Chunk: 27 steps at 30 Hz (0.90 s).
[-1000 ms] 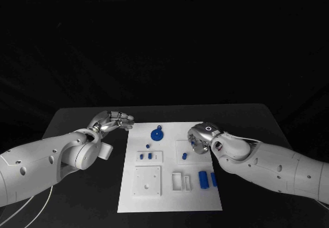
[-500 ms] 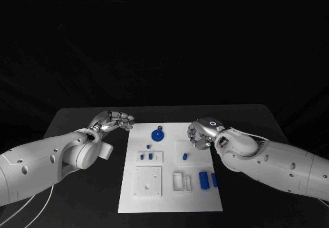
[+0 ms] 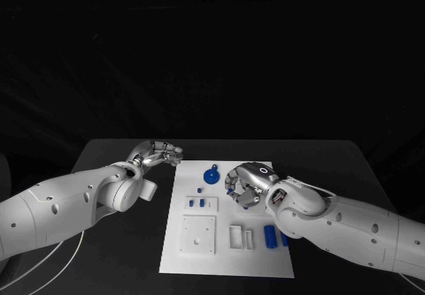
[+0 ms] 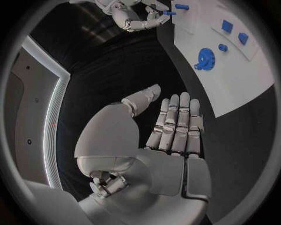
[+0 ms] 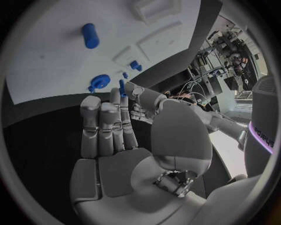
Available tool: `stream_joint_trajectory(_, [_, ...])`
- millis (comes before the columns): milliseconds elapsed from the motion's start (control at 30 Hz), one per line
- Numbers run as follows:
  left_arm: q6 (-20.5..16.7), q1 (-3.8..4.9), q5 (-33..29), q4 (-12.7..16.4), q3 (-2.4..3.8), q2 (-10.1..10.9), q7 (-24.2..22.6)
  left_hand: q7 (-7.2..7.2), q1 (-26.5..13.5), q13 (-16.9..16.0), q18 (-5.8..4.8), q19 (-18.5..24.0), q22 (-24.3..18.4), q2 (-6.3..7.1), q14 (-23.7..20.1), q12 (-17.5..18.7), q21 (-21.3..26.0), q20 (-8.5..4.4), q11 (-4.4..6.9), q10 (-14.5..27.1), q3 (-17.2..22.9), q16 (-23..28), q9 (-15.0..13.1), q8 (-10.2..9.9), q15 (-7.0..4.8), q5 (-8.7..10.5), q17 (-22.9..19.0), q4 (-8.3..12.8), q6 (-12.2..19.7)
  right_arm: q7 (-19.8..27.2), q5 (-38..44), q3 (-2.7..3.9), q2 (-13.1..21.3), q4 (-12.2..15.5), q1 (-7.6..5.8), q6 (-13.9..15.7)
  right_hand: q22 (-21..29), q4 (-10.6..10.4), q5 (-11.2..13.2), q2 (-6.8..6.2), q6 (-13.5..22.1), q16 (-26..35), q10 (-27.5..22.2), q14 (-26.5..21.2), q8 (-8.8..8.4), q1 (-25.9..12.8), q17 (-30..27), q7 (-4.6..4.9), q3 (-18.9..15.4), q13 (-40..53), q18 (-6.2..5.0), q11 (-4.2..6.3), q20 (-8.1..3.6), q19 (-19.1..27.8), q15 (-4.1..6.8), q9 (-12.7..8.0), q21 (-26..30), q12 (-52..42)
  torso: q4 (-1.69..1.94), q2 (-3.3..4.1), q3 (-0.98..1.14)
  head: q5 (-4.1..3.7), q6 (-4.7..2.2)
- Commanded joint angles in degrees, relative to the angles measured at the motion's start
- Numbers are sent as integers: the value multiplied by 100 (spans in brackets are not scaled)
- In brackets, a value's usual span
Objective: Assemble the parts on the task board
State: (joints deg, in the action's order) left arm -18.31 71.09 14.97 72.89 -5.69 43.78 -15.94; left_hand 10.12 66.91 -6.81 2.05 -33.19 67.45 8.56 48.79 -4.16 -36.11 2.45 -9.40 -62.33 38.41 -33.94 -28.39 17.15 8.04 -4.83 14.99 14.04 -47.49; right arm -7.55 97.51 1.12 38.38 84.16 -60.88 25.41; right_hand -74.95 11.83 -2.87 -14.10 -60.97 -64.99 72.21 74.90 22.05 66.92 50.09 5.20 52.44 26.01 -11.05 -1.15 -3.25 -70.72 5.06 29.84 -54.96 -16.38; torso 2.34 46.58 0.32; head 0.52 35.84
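The white task board (image 3: 226,249) lies mid-table. On it are a blue gear (image 3: 212,176), two small blue blocks (image 3: 196,201) and two blue cylinders (image 3: 276,235). My right hand (image 3: 244,184) hovers over the board's upper middle, just right of the gear. It pinches a small blue peg (image 5: 122,87) between thumb and fingertip, and the peg (image 4: 168,12) shows at its fingertips in the left wrist view too. My left hand (image 3: 160,152) hangs above the black table, just off the board's top-left corner. Its fingers (image 4: 175,126) are stretched out with nothing in them.
White recessed fixtures sit on the board: a square plate (image 3: 196,234) at the lower left and narrow slots (image 3: 240,236) beside the cylinders. A white cable (image 3: 62,258) trails under my left arm. Black table (image 3: 115,246) lies on both sides of the board.
The head camera has shifted. My right hand has moved left over the board's middle and now has the small blue peg at its fingertips. My left hand has barely moved.
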Motion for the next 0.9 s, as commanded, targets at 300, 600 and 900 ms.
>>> stream_joint_trajectory(300, [-166,-6,-151,-492,-37,-521,-136,4,45,12,84,-26,9,-34,9,-12,45,-8,-1,22,15,39,0,49,7,-19,33,31,32,207,344,-193,-352,-63,231,-85,-100,8,7,31,1,3,188,-46,20,5,-8,12,27,26,-395,55,-44,-7,67,10,-29,17,-11,-240,-96,364,159])
stream_joint_trajectory(600, [-172,-32,-232,-739,-40,-815,-165,7,42,19,82,-27,10,-47,-9,-13,55,-5,-2,24,13,61,2,52,13,-22,42,30,36,114,681,-378,-617,-247,430,-156,-127,38,7,36,6,12,182,-44,17,4,-9,13,3,57,-395,54,-60,-40,67,29,-86,24,-27,-365,-169,559,289])
stream_joint_trajectory(900, [-142,-45,-233,-805,-39,-896,-184,10,35,26,81,-28,12,-65,-24,-16,64,-1,-3,25,9,81,3,55,19,-23,52,27,41,-33,1123,-425,-877,-454,665,-197,-147,66,6,43,8,27,176,-35,7,-3,-10,14,2,127,-395,55,-106,-71,67,68,-271,45,-19,-401,-218,787,412])
